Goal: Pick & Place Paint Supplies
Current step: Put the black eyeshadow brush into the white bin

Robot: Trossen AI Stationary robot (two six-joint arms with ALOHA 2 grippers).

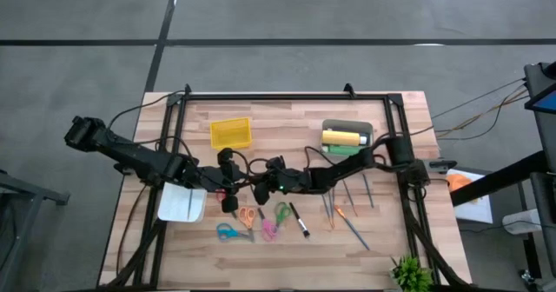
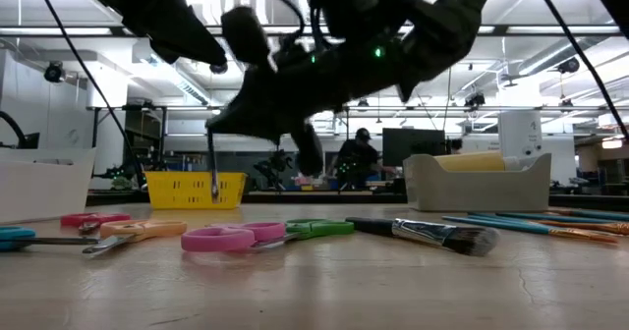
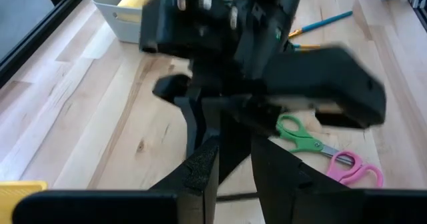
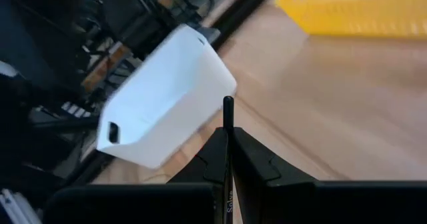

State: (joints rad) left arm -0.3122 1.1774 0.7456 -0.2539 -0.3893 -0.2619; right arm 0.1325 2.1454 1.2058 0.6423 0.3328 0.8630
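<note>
Two arms meet over the middle of the wooden surface (image 1: pixel 287 118), and their dark links cover much of it from above. The right pincer (image 4: pixel 228 141) is clenched on a thin black pen (image 4: pixel 227 117), which juts past its tips toward the white bin (image 4: pixel 160 104) at about 8 o'clock on the surface. Seen from table height, the pen hangs upright, clear of the wood, in front of the yellow basket (image 1: pixel 230 133) at 11 o'clock. The left pincer (image 3: pixel 233 167) sits just beside the right arm, facing it. That arm fills its wrist view, but the left pincer is partly open and empty.

At 1 o'clock a grey tray (image 1: pixel 347 125) holds a yellow bottle (image 1: pixel 343 137) and a green bottle (image 1: pixel 340 149), the green one partly under the right arm. Five pairs of scissors lie near 6 o'clock: blue (image 1: pixel 228 232), red, orange (image 1: pixel 248 216), pink (image 1: pixel 269 229) and green (image 1: pixel 282 212). A black brush (image 2: pixel 432 234) lies just beside the green pair. Several thin brushes (image 1: pixel 352 231) lie loose around 4 o'clock, too slender to tell their colours apart from above. A small plant (image 1: pixel 408 275) is cut off at the 5 o'clock corner.
</note>
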